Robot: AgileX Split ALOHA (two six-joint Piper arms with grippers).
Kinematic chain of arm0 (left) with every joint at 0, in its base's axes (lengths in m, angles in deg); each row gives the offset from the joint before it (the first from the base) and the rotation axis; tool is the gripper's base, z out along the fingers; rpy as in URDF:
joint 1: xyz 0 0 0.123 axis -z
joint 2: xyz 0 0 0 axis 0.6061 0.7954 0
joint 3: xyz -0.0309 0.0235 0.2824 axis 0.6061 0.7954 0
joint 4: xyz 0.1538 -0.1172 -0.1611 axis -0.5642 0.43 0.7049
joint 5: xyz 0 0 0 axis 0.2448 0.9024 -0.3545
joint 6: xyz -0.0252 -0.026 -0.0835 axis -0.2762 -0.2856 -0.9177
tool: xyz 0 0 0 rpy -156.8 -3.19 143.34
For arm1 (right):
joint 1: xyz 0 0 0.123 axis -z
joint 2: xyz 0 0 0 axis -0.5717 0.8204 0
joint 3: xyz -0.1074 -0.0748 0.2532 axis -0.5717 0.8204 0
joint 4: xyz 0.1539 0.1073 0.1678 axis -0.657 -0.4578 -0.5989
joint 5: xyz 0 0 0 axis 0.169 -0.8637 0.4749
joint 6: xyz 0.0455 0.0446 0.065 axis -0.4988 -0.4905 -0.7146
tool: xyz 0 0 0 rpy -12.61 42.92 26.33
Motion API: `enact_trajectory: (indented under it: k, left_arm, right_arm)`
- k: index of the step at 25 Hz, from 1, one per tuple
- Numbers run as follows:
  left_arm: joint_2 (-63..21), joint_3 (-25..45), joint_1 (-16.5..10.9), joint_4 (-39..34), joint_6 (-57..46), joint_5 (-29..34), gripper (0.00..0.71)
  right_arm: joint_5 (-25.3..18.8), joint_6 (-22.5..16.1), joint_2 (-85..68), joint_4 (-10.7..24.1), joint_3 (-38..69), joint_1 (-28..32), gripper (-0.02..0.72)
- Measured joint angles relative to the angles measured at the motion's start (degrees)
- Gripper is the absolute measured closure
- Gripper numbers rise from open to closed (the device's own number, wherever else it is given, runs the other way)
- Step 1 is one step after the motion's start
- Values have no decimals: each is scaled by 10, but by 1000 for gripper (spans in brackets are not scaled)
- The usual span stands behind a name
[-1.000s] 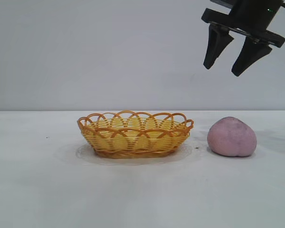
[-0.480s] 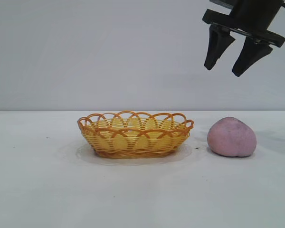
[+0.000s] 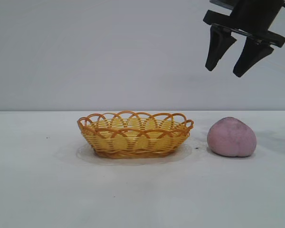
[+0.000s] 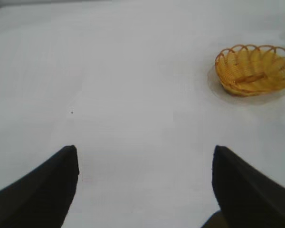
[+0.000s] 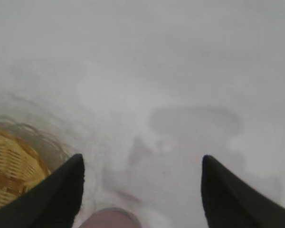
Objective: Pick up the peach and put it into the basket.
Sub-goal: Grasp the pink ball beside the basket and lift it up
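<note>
- My right gripper (image 3: 231, 61) is hanging high above the table (image 3: 142, 199), its two dark fingers (image 3: 217, 47) standing apart with nothing between them.
- It is sitting above the peach (image 3: 232, 137), well clear of it and not touching.
- The peach is resting on the table just beside the basket (image 3: 135, 134), on the right arm's side, with a narrow gap between the two.
- The peach is showing as a dull pink-mauve rounded lump; the basket is lying upright, its looped rim open, and I am seeing nothing inside it.
- In my right wrist view, the peach (image 5: 110, 219) is peeking in at the frame edge between my fingertips, and the basket (image 5: 12, 166) is lying off to one side.
- My left gripper (image 4: 145, 187) is facing out over bare table, fingers (image 4: 42, 190) spread wide and holding nothing.
- From the left wrist, the basket (image 4: 254, 70) is lying far off; the peach is out of that view.
</note>
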Motion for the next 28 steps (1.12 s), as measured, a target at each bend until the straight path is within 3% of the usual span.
enact_trajectory:
  k: [5,28]
  left_arm:
    - [-5,44,0,-16,0,0,153]
    - [-6,46,-7,-26,-4,0,153]
  right_arm:
    - [-4,0,0,0,0,0,265]
    - [-7,13,0,0,0,0,265]
